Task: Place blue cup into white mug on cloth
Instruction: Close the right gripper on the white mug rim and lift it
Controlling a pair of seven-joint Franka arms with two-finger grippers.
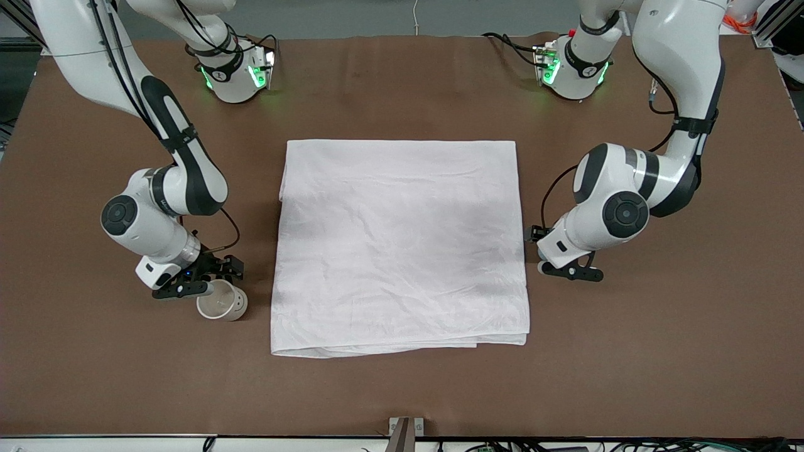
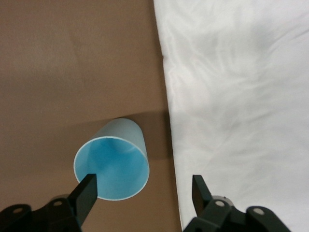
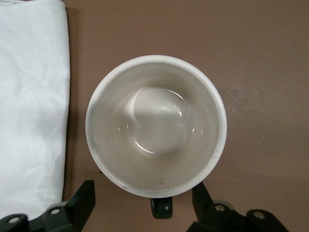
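A brown table (image 1: 402,389) holds three task items: one cloth, one mug and one cup.

Nearest the front camera, the white mug (image 1: 222,301) stands upright on the bare table toward the right arm's end, just beside the cloth's edge but not on it. Seen from the right wrist, the white mug (image 3: 156,126) is empty, showing only a glossy pale inside, and its small black handle (image 3: 161,208) points toward the gripper. The right gripper (image 1: 200,280) hangs low right at the mug, its two black fingers (image 3: 79,200) spread wide, one on each side of the mug's rim, grasping nothing.

The cloth (image 1: 400,248) lies flat at the middle of the table, a large wrinkled white sheet folded double, with nothing resting on it.

Toward the left arm's end, the left gripper (image 1: 568,267) hovers well up over the bare table just beside the cloth's other edge. The front view hides the cup under this arm. The left wrist view shows the blue cup (image 2: 113,164), upright, light blue outside, brighter blue inside, and empty, standing on the table next to the cloth (image 2: 236,96). The left gripper's fingers (image 2: 86,191) are spread apart, one over the cup's rim, not closed on it.

Both arms' bases stand farthest from the camera.
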